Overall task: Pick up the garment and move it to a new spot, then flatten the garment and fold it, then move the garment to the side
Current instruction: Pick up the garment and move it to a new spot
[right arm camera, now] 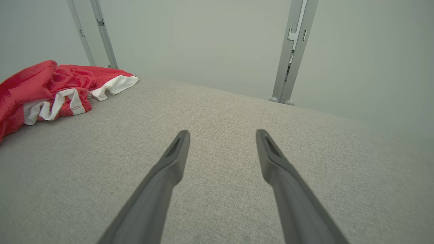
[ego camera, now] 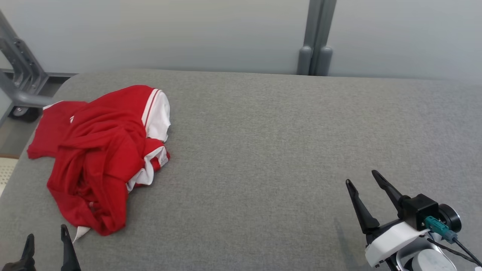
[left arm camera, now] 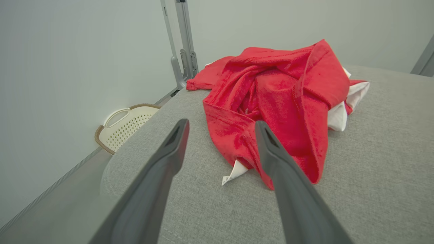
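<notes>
Two dark fingers of the left gripper (ego camera: 47, 230) poke up at the bottom left of the head view. They stand wide apart and nothing is between them. The right gripper (ego camera: 361, 177) is at the bottom right. Its two fingers are wide apart too and hold nothing. A small teal plug (ego camera: 437, 226) sticks out of its black wrist block.

Both grippers hang over a big table top (ego camera: 263, 150) covered in grey cloth. The cloth looks flat and smooth, and its far corners are round.

One red shirt (ego camera: 101, 150) lies on the left part of the table, all bunched up in a heap. It has white bands with thin red stripes on the side facing the middle of the table. A little white corner pokes out at its near edge, just beside the left gripper's fingers. I cannot tell if a finger touches the shirt. The right gripper is well apart from it.

Behind the table is a plain pale wall (ego camera: 188, 34). One grey metal post (ego camera: 316, 37) stands against it at the far edge. Another grey metal frame (ego camera: 19, 75) stands at the far left, with one black wheel (ego camera: 20, 111) under it. One cream basket (left arm camera: 125, 127) full of little holes sits on the floor (left arm camera: 51, 210) by the table's left side.
</notes>
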